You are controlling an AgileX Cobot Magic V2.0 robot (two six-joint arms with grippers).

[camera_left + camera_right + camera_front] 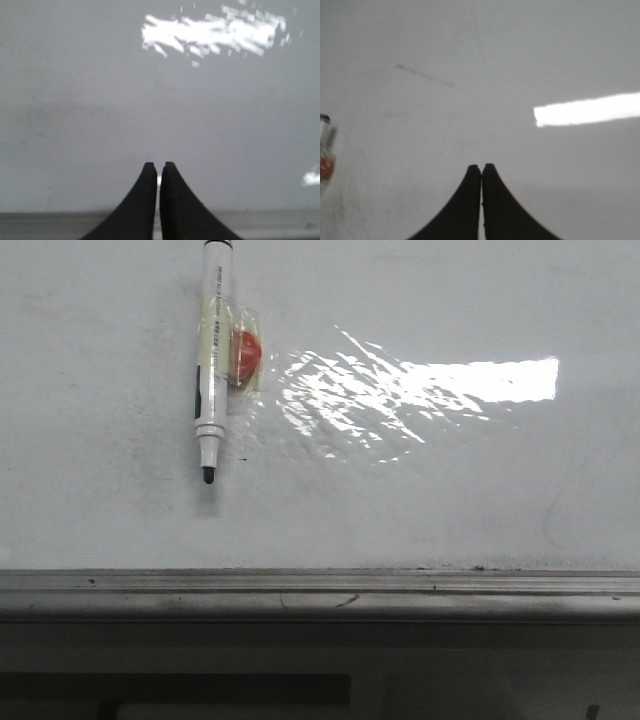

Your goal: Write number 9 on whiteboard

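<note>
I log the marker [211, 360] at the upper left of the whiteboard [450, 500], upright, tip down, taped [232, 350] against the board. Glare [420, 390] lies to its right. The tray [320, 590] runs along the board's bottom edge, below the marker tip.

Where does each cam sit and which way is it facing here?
Front: faces forward at the whiteboard and its tray edge; a marker is taped to the board, tip down, no 9 drawn. No robot body shows.
Left wrist: on the left arm, aimed at the board; the left pincer shows, jaws together, empty.
Right wrist: on the right arm, aimed at the board; the right pincer shows, jaws together, empty.
Shared: all three see the board and its glare; front and right wrist both catch the marker.
</note>
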